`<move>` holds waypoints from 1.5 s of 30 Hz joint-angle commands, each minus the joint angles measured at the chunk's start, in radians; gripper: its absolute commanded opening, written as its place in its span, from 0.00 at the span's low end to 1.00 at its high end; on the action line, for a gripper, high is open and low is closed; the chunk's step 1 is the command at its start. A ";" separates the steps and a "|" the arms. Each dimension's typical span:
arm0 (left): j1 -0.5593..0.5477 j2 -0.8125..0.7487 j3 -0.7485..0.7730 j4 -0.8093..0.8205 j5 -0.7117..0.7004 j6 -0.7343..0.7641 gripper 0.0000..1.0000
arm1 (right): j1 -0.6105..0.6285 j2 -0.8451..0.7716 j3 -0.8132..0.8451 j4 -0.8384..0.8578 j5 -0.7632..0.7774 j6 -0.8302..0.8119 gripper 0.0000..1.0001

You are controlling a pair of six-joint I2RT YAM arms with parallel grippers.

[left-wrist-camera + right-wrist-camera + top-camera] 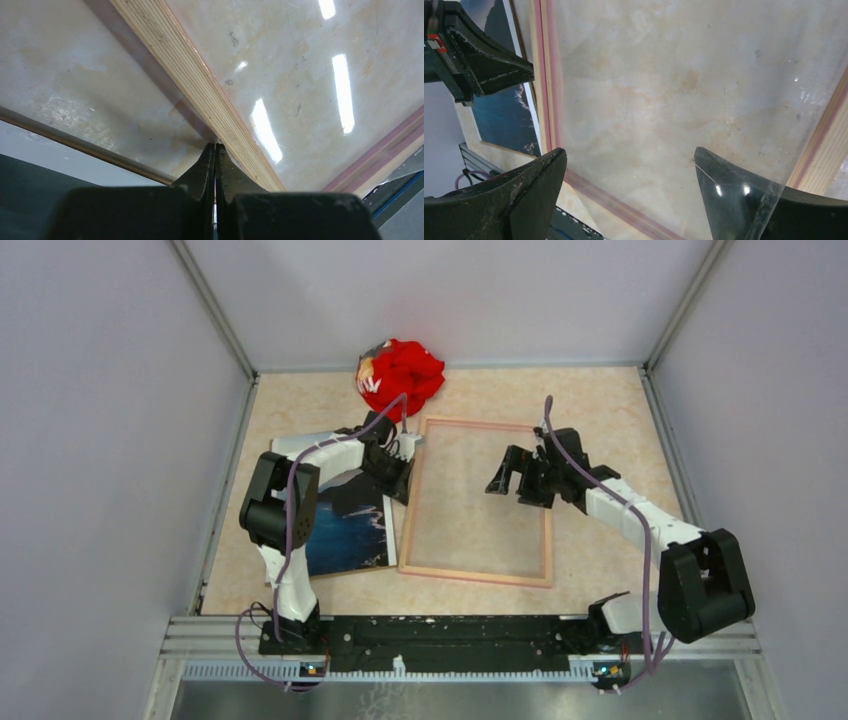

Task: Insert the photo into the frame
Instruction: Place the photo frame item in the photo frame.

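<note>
The frame lies flat on the table, light wood side up, and the table shows through its clear pane. The photo lies left of it, partly under my left arm; it also shows in the right wrist view. My left gripper is shut, its tips against the frame's left rail about midway along. I cannot tell whether anything thin is pinched. My right gripper is open and empty above the pane. A clear sheet's edge crosses its right finger.
A red cloth bundle sits at the back, just beyond the frame's far left corner. Grey walls close in the table on three sides. The arms' black base rail runs along the near edge.
</note>
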 commanded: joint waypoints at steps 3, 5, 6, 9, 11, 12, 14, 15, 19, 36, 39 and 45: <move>-0.012 -0.042 0.013 0.017 0.050 0.007 0.00 | 0.006 0.023 0.051 -0.013 0.031 -0.053 0.99; -0.011 -0.041 0.014 0.018 0.050 0.007 0.00 | 0.006 0.029 0.044 -0.007 0.029 -0.058 0.99; -0.011 -0.042 0.013 0.017 0.050 0.008 0.00 | 0.006 0.031 0.043 -0.008 0.030 -0.060 0.99; -0.011 -0.042 0.013 0.018 0.052 0.007 0.00 | 0.005 0.047 0.049 -0.014 0.035 -0.066 0.99; -0.011 -0.041 0.014 0.018 0.051 0.008 0.00 | 0.005 0.066 0.059 -0.027 0.044 -0.074 0.99; -0.011 -0.039 0.014 0.018 0.051 0.007 0.00 | 0.004 0.076 0.063 -0.036 0.050 -0.079 0.99; -0.012 -0.037 0.014 0.018 0.053 0.006 0.00 | 0.005 0.083 0.066 -0.040 0.063 -0.084 0.99; -0.012 -0.036 0.015 0.019 0.054 0.006 0.00 | 0.006 0.081 0.063 -0.035 0.069 -0.084 0.99; -0.011 -0.038 0.016 0.019 0.055 0.006 0.00 | 0.005 0.079 0.082 -0.050 0.111 -0.081 0.99; -0.012 -0.033 0.010 0.022 0.059 0.012 0.00 | 0.005 0.107 0.118 -0.135 0.205 -0.120 0.99; -0.011 -0.033 0.011 0.020 0.056 0.014 0.00 | 0.003 0.092 0.125 -0.145 0.211 -0.129 0.99; -0.010 -0.035 0.011 0.018 0.055 0.015 0.00 | 0.002 0.102 0.147 -0.178 0.219 -0.149 0.99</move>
